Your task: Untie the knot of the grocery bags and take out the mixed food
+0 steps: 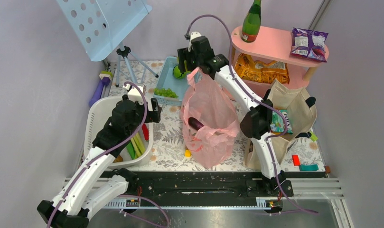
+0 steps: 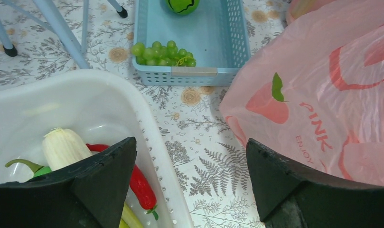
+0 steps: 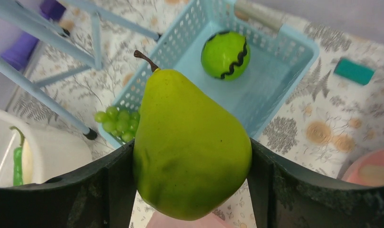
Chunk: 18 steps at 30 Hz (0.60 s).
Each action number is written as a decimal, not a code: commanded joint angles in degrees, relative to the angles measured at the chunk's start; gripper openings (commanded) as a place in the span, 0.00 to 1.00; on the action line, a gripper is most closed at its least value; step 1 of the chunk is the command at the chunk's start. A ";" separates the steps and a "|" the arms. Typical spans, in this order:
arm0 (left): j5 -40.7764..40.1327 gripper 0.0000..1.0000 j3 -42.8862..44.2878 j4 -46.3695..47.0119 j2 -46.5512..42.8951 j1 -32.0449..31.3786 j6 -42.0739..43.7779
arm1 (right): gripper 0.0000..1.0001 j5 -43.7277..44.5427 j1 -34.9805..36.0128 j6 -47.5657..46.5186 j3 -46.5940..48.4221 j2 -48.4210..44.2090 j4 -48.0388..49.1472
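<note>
The pink plastic bag stands open mid-table with a dark aubergine in its mouth. It also fills the right of the left wrist view. The beige tote stands to its right. My right gripper is shut on a yellow-green pear and holds it above the blue basket. In the top view the right gripper is at the back, behind the pink bag. My left gripper is open and empty over the white basin's rim. Leeks lie in the basin.
The blue basket holds green grapes and a green ball. A red chilli lies in the basin. A pink shelf at the back right carries a green bottle, a purple packet and orange packets. A tripod stand stands back left.
</note>
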 commanded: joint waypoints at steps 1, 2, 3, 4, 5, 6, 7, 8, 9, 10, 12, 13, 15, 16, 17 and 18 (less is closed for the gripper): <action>-3.21 0.86 1.19 0.99 -0.79 0.30 1.88 | 0.48 -2.31 -0.24 1.21 -1.21 0.18 2.54; -3.03 0.86 1.16 1.04 -0.71 0.32 1.83 | 0.50 -2.92 -0.22 1.22 -0.80 0.92 2.23; -2.97 0.87 1.13 1.05 -0.62 0.34 1.82 | 0.52 -3.23 -0.26 1.28 -0.34 1.63 1.98; -2.94 0.88 1.11 0.98 -0.53 0.35 1.84 | 0.55 -3.50 -0.27 1.21 -0.13 2.25 1.87; -3.03 0.89 1.06 0.92 -0.49 0.35 1.90 | 0.58 -3.68 -0.25 1.20 0.04 2.75 1.83; -2.96 0.90 1.04 0.77 -0.39 0.35 1.98 | 0.63 -4.00 -0.27 1.10 0.22 3.23 1.87; -2.96 0.93 0.97 0.72 -0.33 0.35 1.92 | 0.78 -4.47 -0.24 0.99 0.39 3.64 1.87; -2.84 0.97 0.88 0.69 -0.25 0.39 1.91 | 0.89 -4.70 -0.24 0.89 0.57 3.97 1.85; -2.70 0.99 0.89 0.69 -0.26 0.41 1.91 | 0.95 -4.66 -0.23 0.87 0.63 4.19 1.85; -2.67 0.99 0.82 0.62 -0.18 0.46 1.95 | 0.98 -4.64 -0.22 0.75 0.64 4.29 1.88; -2.70 0.99 0.88 0.61 -0.18 0.44 2.00 | 0.99 -4.71 -0.22 0.47 0.77 4.52 1.81; -2.56 0.99 0.87 0.69 -0.25 0.44 2.04 | 0.99 -4.73 -0.22 0.35 0.86 4.58 1.80; -2.16 0.99 0.78 0.91 -0.33 0.54 1.93 | 0.99 -5.10 -0.23 -0.04 1.13 4.59 1.81; -1.73 0.99 0.70 0.95 -0.27 0.57 1.87 | 0.99 -5.14 -0.23 -0.11 1.29 4.40 1.83; -1.36 0.99 0.73 1.02 -0.21 0.61 1.78 | 1.00 -5.24 -0.23 -0.14 1.40 4.18 1.78; -0.93 0.99 0.69 1.17 -0.27 0.64 1.67 | 1.00 -5.30 -0.22 -0.20 1.57 3.92 1.80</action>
